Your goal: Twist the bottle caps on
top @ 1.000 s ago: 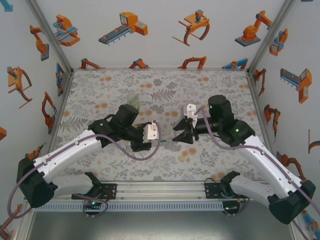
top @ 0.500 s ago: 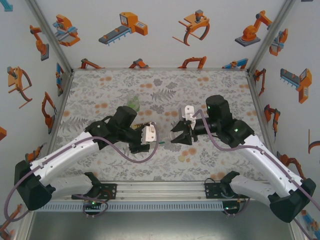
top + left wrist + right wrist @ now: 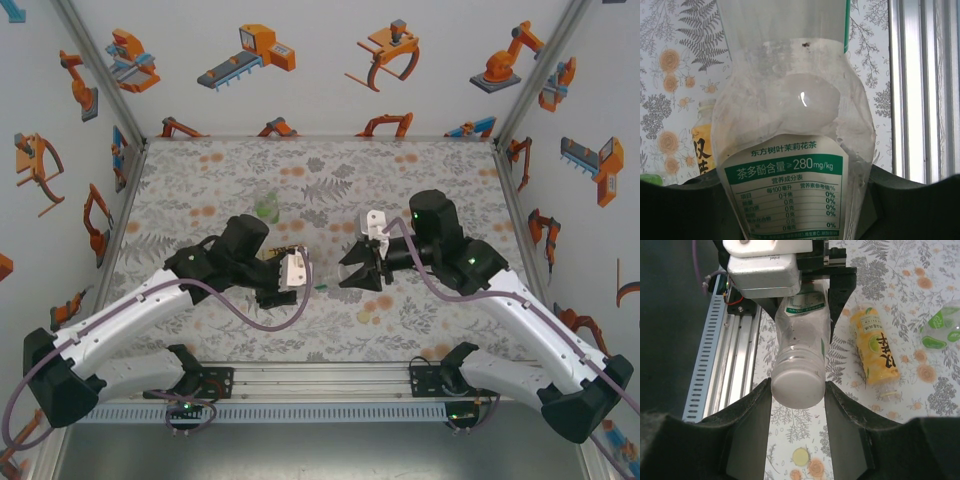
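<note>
Overhead, floral tabletop (image 3: pixel 330 165), robot-print walls (image 3: pixel 320 100).

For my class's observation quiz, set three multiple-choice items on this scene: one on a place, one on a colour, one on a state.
1. Where is the yellow-labelled bottle?
A) lying on the table
B) in a gripper
C) standing upright

2. What colour is the cap in the right gripper?
A) red
B) white
C) black

3. How is the slim clear bottle?
A) standing on the table
B) lying on the table
C) held in the left gripper

Key: 1 A, it lies on its side on the patterned surface. 2 B, the cap's end shows white. 3 C, the fingers clamp its labelled body above the table.
</note>
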Tool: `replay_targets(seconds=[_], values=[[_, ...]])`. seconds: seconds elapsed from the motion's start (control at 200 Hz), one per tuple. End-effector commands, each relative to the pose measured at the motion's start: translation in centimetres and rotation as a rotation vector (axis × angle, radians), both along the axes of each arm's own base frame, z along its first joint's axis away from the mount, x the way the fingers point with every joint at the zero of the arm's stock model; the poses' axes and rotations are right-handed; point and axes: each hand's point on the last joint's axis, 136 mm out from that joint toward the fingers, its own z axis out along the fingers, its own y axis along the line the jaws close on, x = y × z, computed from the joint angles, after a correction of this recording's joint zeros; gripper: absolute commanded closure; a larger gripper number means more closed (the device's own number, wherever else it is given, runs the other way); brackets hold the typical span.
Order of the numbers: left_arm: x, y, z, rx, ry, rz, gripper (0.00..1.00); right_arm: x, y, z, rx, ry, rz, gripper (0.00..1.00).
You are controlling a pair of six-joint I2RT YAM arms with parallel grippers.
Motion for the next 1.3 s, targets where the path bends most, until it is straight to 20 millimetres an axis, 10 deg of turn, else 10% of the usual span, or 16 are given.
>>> replay_targets(seconds=[0.0,0.731,1.297], values=[[0.1,-1.2,2.9,-0.116,-0.054,-0.012,1.0,0.8,0.5,1.3,0.017,0.068,-0.066,1.0],[4.6,-5.6,7.2,-0.315,-0.239,0.039,1.0,7.0,-1.5,0.8,0.105,0.886,-0.723,1.0],[9.1,-12.1,8.0,-0.376,-0.511,0.213,1.0,10.1,-5.2,-2.3,0.159,1.17,-1.152,1.0]])
